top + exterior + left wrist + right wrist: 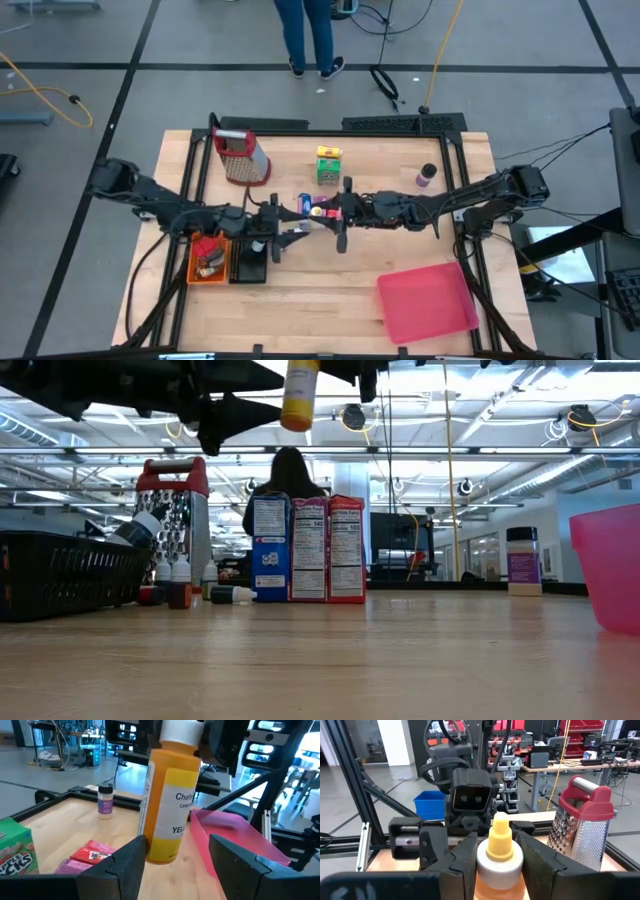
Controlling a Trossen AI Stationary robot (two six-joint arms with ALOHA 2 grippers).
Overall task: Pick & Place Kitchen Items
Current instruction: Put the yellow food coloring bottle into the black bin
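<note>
Arms stretched level toward each other, I meet myself above mid-table: my right gripper (494, 862) clamps the white cap of the yellow bottle (167, 802) and holds it upright in the air. My left gripper (175, 857) faces it with fingers (125, 860) spread on either side of the bottle's base, just beside it without closing. Below stand the cartons (307, 548), with the grater (240, 157) and pink bin (428, 302) well apart.
</note>
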